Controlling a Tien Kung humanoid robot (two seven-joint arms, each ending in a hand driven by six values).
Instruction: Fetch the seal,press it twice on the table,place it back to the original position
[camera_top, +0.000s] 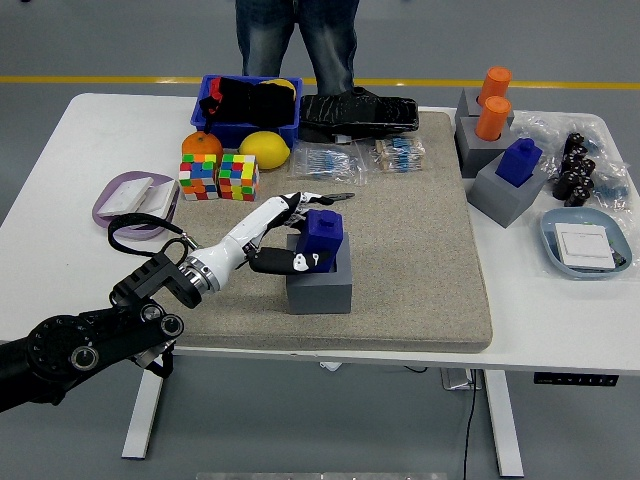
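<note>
one hand (296, 232), the left, grips the blue seal (325, 234) seated in its grey holder (320, 285) on the table (560, 330).

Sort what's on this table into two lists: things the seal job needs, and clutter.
Job:
blue seal
grey holder under it
left robot hand around the seal
tan mat

Clutter:
puzzle cubes
orange
lemon
blue bin
orange seals
second blue seal

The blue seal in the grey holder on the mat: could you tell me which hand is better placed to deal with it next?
Left. The left hand is already wrapped around the blue seal in its grey holder. No right arm is in view.
</note>
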